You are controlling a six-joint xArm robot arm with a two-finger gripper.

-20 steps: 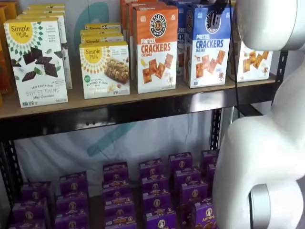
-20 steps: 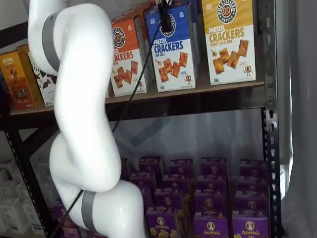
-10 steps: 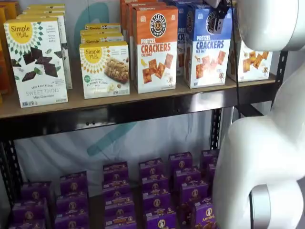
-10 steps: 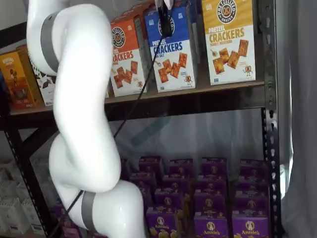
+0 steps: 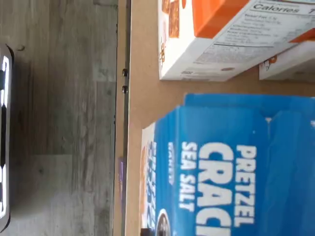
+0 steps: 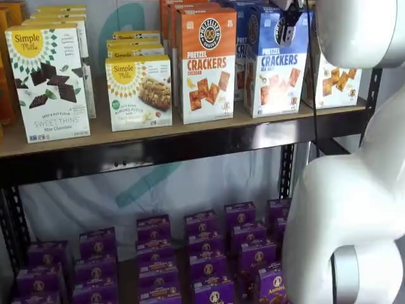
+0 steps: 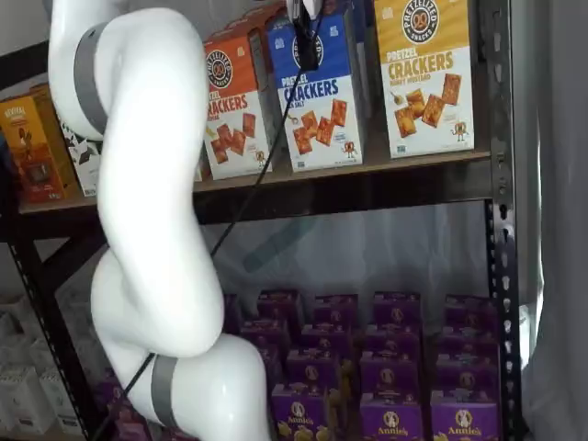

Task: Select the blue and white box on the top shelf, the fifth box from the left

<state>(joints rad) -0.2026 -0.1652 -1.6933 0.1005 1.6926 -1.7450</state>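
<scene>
Can't tell if the jaws are apart or together, the gripper (image 7: 306, 44) only shows side-on at the top of the blue box (image 7: 323, 92). Box stands on the top shelf (image 7: 367, 170), right of the orange box (image 7: 233, 106). Probably light, crushable cardboard, so pinch its narrow sides up high, gently

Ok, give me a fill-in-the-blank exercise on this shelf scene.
1. The blue and white box names the flavor SEA ____.
2. The box beside it, marked CHEDDAR, is white and ____.
3. Both stand on the ____ shelf.
4. The boxes on the lower level are ____.

Missing words: SALT; orange; top; purple
</scene>
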